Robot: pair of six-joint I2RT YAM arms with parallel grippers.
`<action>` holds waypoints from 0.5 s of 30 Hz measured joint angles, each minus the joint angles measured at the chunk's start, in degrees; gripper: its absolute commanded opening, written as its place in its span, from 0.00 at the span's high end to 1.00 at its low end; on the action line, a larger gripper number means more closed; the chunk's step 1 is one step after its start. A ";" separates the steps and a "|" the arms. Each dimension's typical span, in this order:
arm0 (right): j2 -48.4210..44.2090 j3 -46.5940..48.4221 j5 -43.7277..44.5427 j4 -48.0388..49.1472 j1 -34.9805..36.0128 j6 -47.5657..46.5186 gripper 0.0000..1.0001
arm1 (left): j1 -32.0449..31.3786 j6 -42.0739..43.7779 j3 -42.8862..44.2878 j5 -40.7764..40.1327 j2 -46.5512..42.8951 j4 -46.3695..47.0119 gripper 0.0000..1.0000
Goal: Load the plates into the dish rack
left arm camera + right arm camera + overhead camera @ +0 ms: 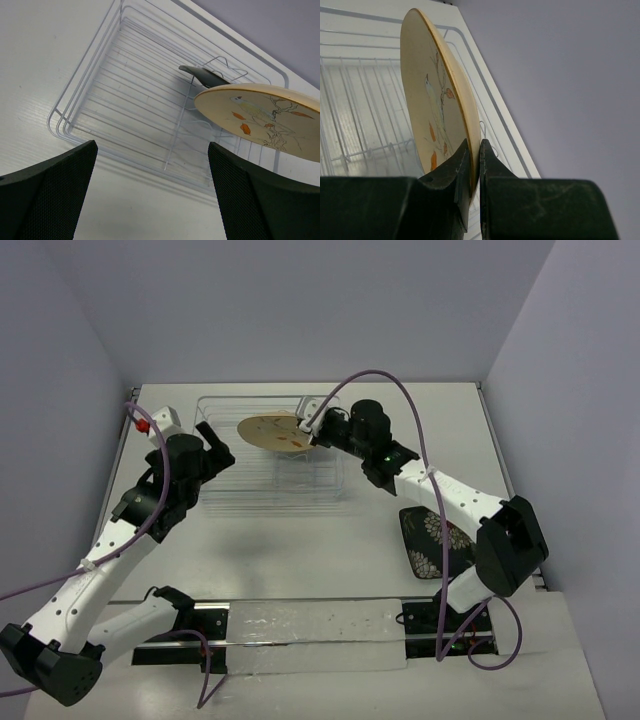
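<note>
Right claw (475,165): mine, pinched shut on the cream plate's rim.
Cream plate (437,100): ahead of my fingers, above the dish rack (360,100), not seated.
Teal plate (202,75), likely: dark rim in the rack beyond.
Black plate (435,540): behind my claw, outside the rack, unloaded.
Left claw (152,147): wide, empty.

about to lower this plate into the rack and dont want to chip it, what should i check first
1. right tool clamped on cream plate rim: ok
2. cream plate above dish rack: ok
3. Plate upright for slotting: not ok, tilted
4. left tool open, apart from the plate: ok
5. Free slot beneath the plate: cannot tell
6. black plate loaded: not ok, lying on table
</note>
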 measured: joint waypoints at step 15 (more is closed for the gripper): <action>0.12 -10.52 2.35 14.89 0.48 -4.23 1.00 | 0.02 -0.62 0.00 -1.16 0.00 -2.30 0.01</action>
